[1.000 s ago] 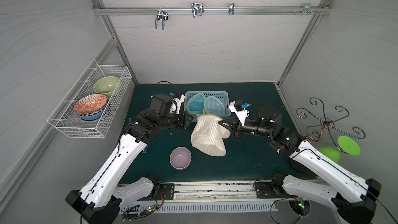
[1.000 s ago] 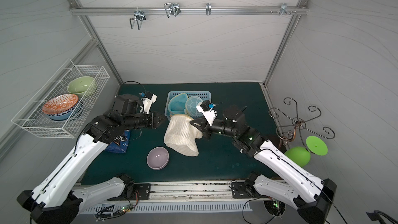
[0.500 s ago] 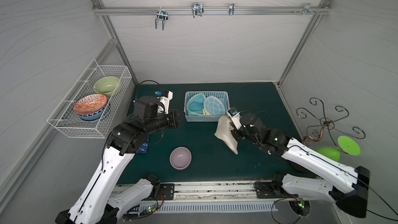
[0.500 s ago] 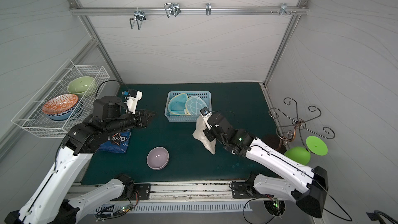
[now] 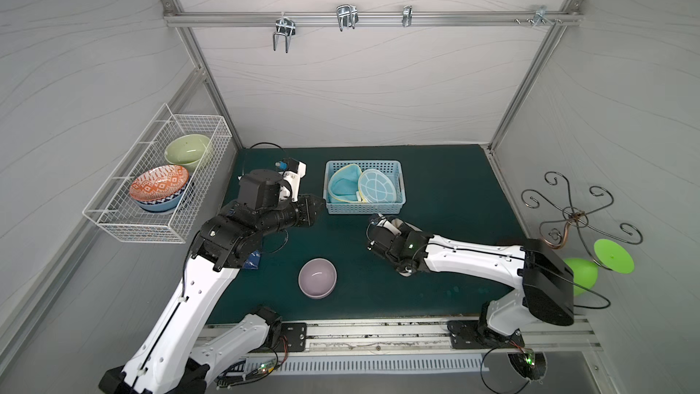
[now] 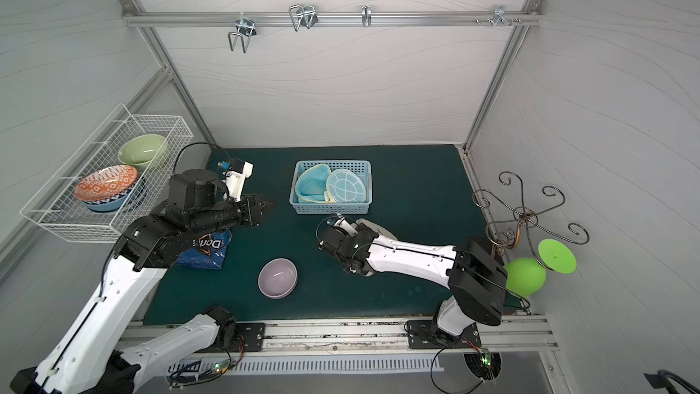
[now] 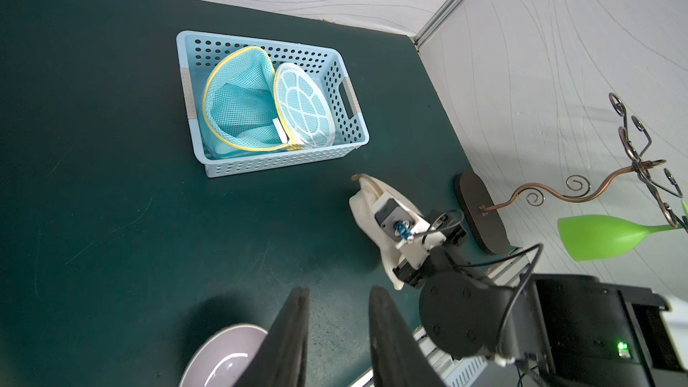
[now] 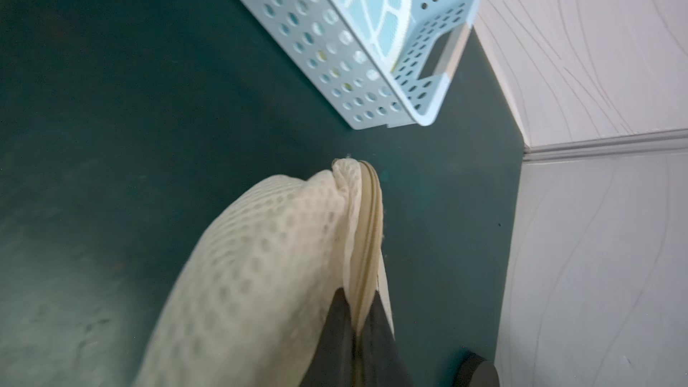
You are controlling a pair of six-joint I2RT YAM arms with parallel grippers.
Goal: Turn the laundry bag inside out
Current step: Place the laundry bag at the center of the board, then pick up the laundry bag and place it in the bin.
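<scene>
Two tools, only one of them working.

Top views: the left tool (image 5: 320, 207) hangs just beside the blue basket (image 5: 365, 209), well apart from the laundry bag (image 5: 412, 227). The bag shows only as a pale sliver behind the wrist of the right arm (image 5: 473, 255), near the basket's front and low over the counter (image 5: 447, 191). The purple bowl (image 5: 317, 278) sits clear of both. What that arm's end is doing is hidden under the wrist here.

Left wrist view: the left tool's fingers stand apart with nothing between them. The bag is a cream folded strip under the right wrist camera. You can't tell whether it rests on the counter or hangs just above it.

Right wrist view: the right tool (image 8: 358, 323) is clamped tight on the bag's banded rim. The mesh bulges away to one side and the mouth is pressed flat.

Progress, my call: not done. The rim is gripped, but nothing shows the body pulled through, and which face is out can't be read. Left for you: bring the left tool to the mouth, open it, and work the body through.
</scene>
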